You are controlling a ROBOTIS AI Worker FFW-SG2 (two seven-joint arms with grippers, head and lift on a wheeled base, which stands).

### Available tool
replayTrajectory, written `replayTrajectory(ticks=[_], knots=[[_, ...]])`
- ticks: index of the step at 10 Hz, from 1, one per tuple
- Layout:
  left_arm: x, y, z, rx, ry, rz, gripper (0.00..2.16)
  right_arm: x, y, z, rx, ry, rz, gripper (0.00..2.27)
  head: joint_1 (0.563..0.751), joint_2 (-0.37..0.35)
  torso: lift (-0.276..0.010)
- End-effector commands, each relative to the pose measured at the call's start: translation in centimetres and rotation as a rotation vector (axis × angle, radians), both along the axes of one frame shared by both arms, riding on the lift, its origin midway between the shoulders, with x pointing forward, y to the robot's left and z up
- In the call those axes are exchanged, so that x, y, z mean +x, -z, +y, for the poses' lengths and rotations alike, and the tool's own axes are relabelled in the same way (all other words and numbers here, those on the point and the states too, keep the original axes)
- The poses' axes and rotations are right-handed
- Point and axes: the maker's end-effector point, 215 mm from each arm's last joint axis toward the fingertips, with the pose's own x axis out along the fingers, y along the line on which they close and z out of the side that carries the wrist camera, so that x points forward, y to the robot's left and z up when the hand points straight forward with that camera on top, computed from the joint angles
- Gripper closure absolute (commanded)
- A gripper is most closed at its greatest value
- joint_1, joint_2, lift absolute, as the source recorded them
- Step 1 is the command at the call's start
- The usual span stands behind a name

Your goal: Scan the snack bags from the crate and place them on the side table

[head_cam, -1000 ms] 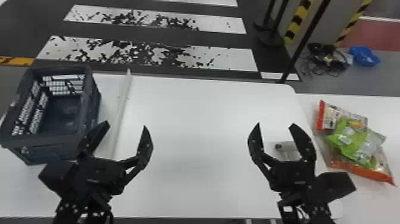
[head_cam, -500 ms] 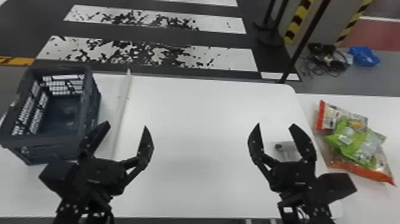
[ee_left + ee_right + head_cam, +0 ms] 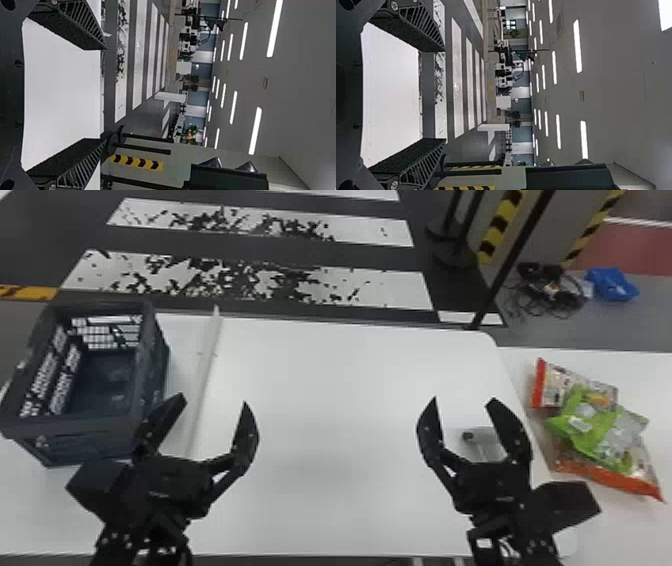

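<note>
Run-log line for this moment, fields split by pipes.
left gripper: jaws open, empty | right gripper: jaws open, empty | snack bags: piled on side table | crate: robot's left

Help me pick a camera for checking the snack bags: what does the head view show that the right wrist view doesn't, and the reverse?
Head view: the crate at the left, the snack bags piled on the side table at the right, and a blue item on the floor.
Right wrist view: ceiling lights and distant plants.
Both: the right claw, fingers open, the white middle table and white floor stripes.
</note>
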Motion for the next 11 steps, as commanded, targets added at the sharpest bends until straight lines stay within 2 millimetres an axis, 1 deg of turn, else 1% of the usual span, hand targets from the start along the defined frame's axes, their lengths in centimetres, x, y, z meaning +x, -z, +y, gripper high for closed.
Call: replayTrajectory(ticks=[1,11], knots=[[0.01,-0.08,0.0,0.0,0.0,-0.001,0.04,-0.04,-0.09,0.01,0.0,0.0,-0.001,0.08,0.695,-0.109,-0.05],[-0.16,-0.02,-0.29,-0.002,0.007,0.001,0.04,-0.23,-0.43,0.5,0.0,-0.008,-0.006,0.08,0.695,-0.108,-0.05]])
